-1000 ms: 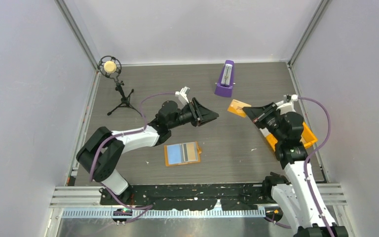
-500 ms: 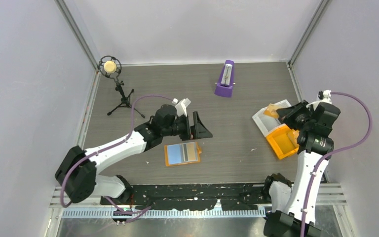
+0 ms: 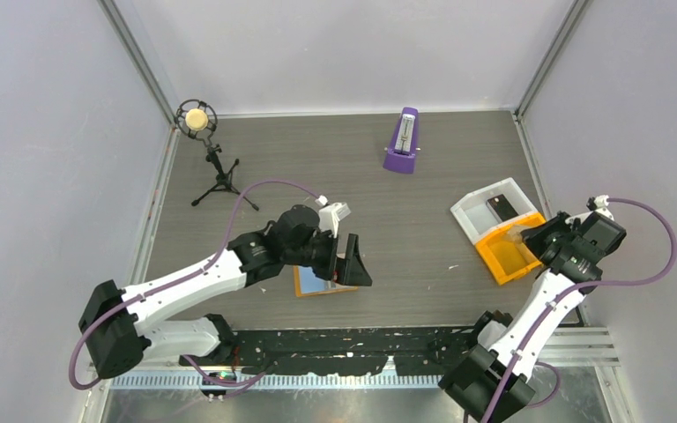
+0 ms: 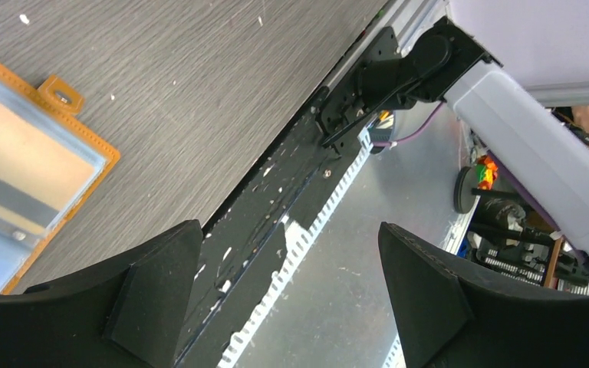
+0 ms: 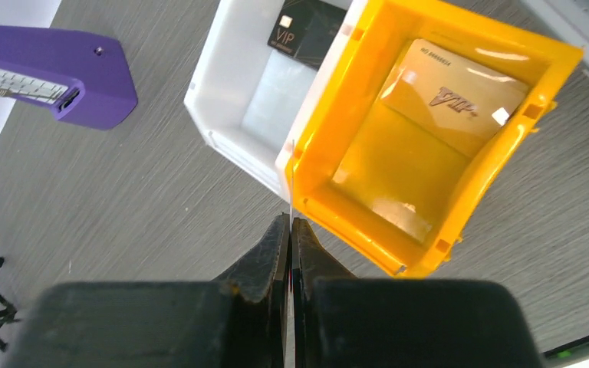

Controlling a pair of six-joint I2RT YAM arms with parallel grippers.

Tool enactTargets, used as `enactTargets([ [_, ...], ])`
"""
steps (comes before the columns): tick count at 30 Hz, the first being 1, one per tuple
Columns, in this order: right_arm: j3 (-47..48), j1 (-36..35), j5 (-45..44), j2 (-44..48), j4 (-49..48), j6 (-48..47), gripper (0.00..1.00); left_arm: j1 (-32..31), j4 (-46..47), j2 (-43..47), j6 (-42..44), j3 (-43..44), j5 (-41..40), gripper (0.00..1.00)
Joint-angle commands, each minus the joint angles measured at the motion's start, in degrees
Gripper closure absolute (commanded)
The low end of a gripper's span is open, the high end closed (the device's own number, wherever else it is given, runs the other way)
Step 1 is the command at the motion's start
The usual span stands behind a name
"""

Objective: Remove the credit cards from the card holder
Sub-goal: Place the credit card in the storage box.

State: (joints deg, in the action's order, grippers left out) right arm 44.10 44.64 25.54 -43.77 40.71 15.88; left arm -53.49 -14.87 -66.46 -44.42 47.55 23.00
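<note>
The orange card holder [image 3: 299, 283] lies open near the table's front edge, mostly under my left gripper [image 3: 353, 264]. The left wrist view shows its orange border and snap tab [image 4: 60, 93], with credit cards [image 4: 15, 153] of tan, grey-striped and light blue still in it. My left gripper [image 4: 287, 234] is open and empty, above the holder's right end. My right gripper [image 5: 291, 221] is shut on a thin card [image 5: 292, 176] seen edge-on, held above the corner of the orange bin [image 5: 475, 184]. A gold VIP card [image 5: 445, 96] lies in that bin.
A white bin [image 3: 463, 216] holding a black card [image 3: 504, 207] touches the orange bin [image 3: 494, 264] at the right. A purple metronome [image 3: 403, 141] stands at the back, and a microphone on a tripod [image 3: 198, 119] at the back left.
My left gripper opened and swung toward the front edge, over the card holder. My right arm carried its card rightward from mid-table to above the orange bin.
</note>
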Motion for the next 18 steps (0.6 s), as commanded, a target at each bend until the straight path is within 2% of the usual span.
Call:
enactTargets([
  [1,1.04,2.44,-0.62,-1.42,-3.56,-3.86,0.95,0.15,-5.01,2.87,3.63,1.32,-1.37,0.11],
  [8,-0.06,9.21,3.47,-3.52,-5.61,-3.28,0.94,0.15,-10.76,6.35,7.30,3.07,-4.03,0.11],
  [18,-1.87,10.29,4.40,-6.51,-10.45,-2.55,0.92,0.15,-13.47,7.93,9.88,5.14,-5.47,0.11],
])
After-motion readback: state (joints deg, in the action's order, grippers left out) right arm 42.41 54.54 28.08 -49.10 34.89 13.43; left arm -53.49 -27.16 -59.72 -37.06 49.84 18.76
